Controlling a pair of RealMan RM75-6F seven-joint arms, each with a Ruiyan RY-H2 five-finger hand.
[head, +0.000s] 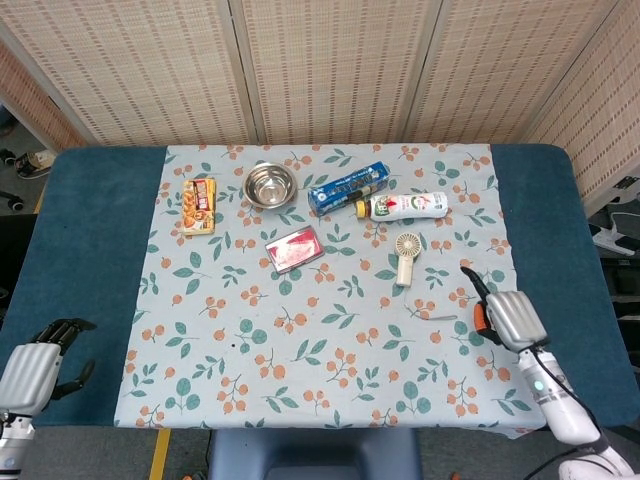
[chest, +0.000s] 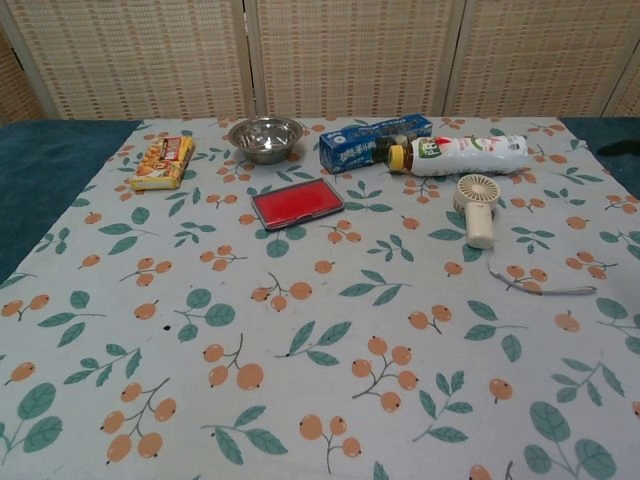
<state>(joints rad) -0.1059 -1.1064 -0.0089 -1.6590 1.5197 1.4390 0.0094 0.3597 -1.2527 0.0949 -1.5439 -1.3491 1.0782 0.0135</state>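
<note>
My right hand (head: 505, 318) hovers over the right side of the flowered cloth (head: 320, 340), holding nothing, with its fingers pointing toward the far side. Nearest to it are the cream hand-held fan (head: 406, 256) (chest: 478, 208) and the fan's thin strap (head: 432, 316) (chest: 540, 287), a little to its left. My left hand (head: 30, 370) stays at the near left corner over the blue table (head: 90, 240), off the cloth, with loosely bent fingers around nothing. Neither hand shows clearly in the chest view.
Along the far part of the cloth lie a snack packet (head: 198, 206) (chest: 162, 162), a steel bowl (head: 270, 185) (chest: 265, 138), a blue box (head: 347, 187) (chest: 372, 142), a bottle on its side (head: 404, 206) (chest: 460, 154) and a flat red case (head: 295, 249) (chest: 297, 203). Woven screens stand behind.
</note>
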